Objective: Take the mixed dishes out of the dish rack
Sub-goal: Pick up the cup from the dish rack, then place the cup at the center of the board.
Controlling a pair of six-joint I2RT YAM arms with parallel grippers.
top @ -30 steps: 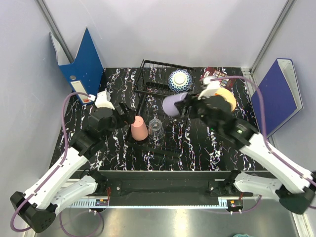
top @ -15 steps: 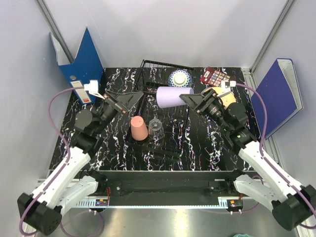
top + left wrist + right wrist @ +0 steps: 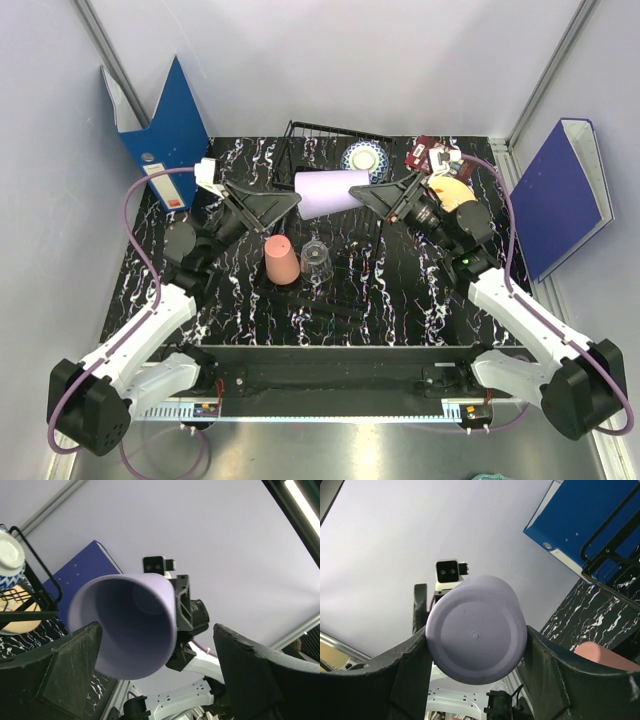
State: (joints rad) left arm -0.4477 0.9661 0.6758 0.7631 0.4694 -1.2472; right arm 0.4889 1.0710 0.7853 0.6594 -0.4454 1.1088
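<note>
cup (image 3: 328, 193) between left tool (image 3: 292, 205), right tool (image 3: 372, 193), bowl (image 3: 362, 160) behind

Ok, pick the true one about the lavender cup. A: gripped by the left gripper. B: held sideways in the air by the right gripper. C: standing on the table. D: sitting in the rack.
B: the right gripper clamps the lavender cup sideways above the table; the left gripper is open.

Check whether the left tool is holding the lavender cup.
No, the left tool is wide open facing the lavender cup, whose base the right tool grips.
</note>
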